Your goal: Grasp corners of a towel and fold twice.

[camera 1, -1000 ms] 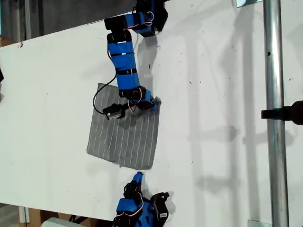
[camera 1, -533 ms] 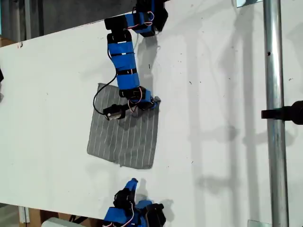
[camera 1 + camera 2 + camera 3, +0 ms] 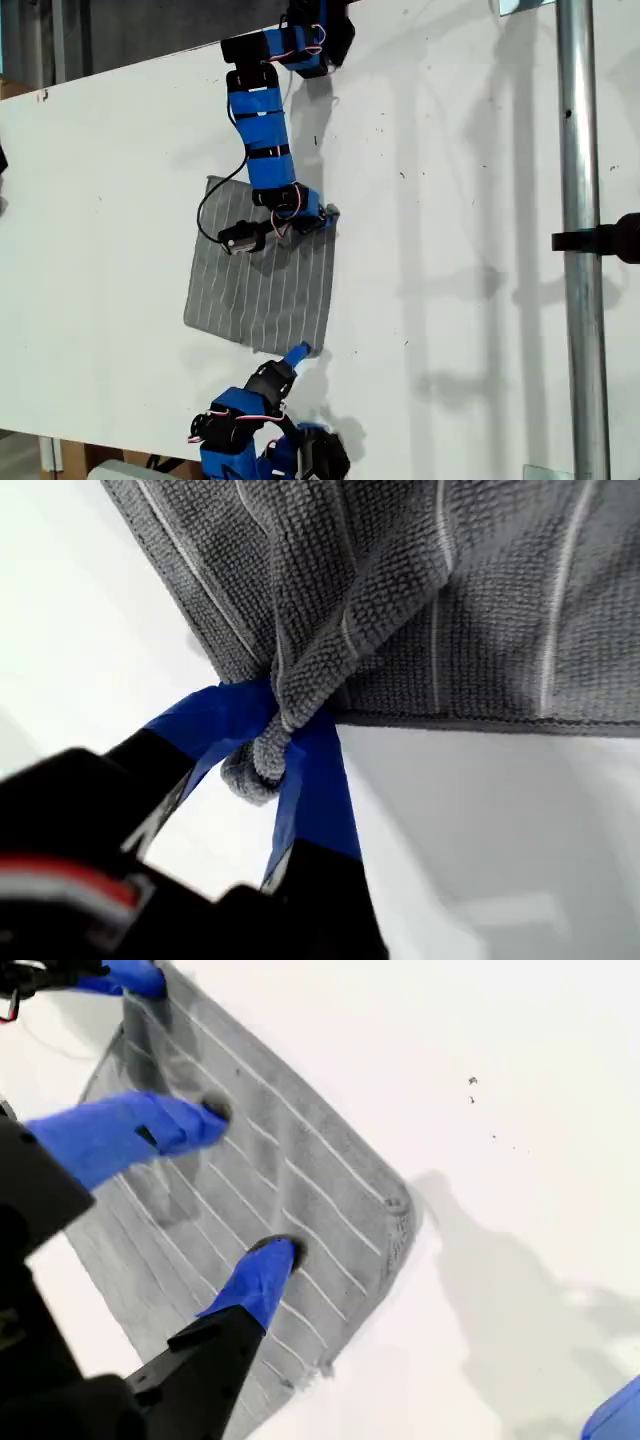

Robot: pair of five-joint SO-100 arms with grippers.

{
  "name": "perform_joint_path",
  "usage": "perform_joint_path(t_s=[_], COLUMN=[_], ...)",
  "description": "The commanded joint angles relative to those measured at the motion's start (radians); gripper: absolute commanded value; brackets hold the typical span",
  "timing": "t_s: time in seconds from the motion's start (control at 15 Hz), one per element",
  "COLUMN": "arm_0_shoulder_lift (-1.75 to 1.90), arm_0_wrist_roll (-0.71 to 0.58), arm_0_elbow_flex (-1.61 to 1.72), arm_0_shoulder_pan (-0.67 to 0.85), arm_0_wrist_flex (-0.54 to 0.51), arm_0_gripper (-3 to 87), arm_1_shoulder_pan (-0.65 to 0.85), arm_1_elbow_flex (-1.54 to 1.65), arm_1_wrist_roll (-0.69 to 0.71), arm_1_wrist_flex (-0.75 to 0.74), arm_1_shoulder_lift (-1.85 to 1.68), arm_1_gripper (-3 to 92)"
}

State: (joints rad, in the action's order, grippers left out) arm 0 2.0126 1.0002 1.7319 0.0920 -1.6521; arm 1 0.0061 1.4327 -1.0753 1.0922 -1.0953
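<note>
First wrist view: my first pincer pinches towel corner.

The towel is showing grey with thin pale parallel stripes running across it, and in the first wrist view its grey weave is looking nubbly with the same pale lines. My first gripper is showing bright blue fingers on a black body with a touch of red, and my second gripper is wearing the same blue over black. The table is looking plain white with a few small dark specks, and the pole at the exterior view's right is gleaming silver-grey.
</note>
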Motion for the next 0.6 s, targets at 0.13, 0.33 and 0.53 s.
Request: perform_joint_path(t_s=[0.13, 0.33, 0.53], arm_0_shoulder_lift=[-0.026, -0.028, -0.067], arm_0_wrist_roll=[-0.137, -0.115, -0.117], arm_0_elbow_flex=[0.143, 0.385, 0.531], arm_0_shoulder_pan=[0.095, 0.193, 0.275], arm_0_wrist_flex=[0.135, 0.328, 0.465], arm_0_gripper=[40.5, 39.6, 39.1], arm_1_shoulder_pan=[-0.02, -0.023, -0.026], arm_1_elbow_flex=[0.0, 0.031, 0.031], arm_1_wrist_roll=[0.008, 0.008, 0.008], arm_1_wrist_flex=[-0.023, -0.049, -0.051], arm_1_shoulder_lift=[-0.069, -0.1, -0.107], arm_1_gripper=[-0.1, -0.1, -0.1])
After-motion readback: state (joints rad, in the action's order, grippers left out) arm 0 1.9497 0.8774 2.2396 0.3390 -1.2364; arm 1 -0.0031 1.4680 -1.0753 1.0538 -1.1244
